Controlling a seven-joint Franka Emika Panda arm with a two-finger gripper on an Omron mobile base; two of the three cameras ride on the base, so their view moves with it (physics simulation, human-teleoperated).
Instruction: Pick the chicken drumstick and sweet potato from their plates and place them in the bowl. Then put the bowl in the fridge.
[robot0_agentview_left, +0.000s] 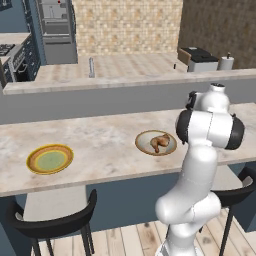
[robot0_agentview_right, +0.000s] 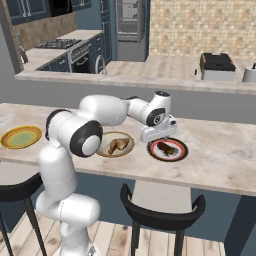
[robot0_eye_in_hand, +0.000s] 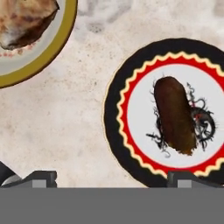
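Legible text, labels, brands, numbers, signs: none found. The round plate with black rim, red and yellow scalloped band and white centre (robot0_eye_in_hand: 131, 131) carries a black scrolling ornament at 3 o'clock of its centre, not lettering. The grey fridge at the far wall (robot0_agentview_left: 54, 11) shows shelves, not lettering.

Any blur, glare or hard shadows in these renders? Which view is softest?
Hand view: softest, the sweet potato and its black-rimmed plate have fuzzy edges. Right base view: flat even light, only a faint shadow under the gripper. Left base view: no glare on the counter; the chicken drumstick is small and coarse.
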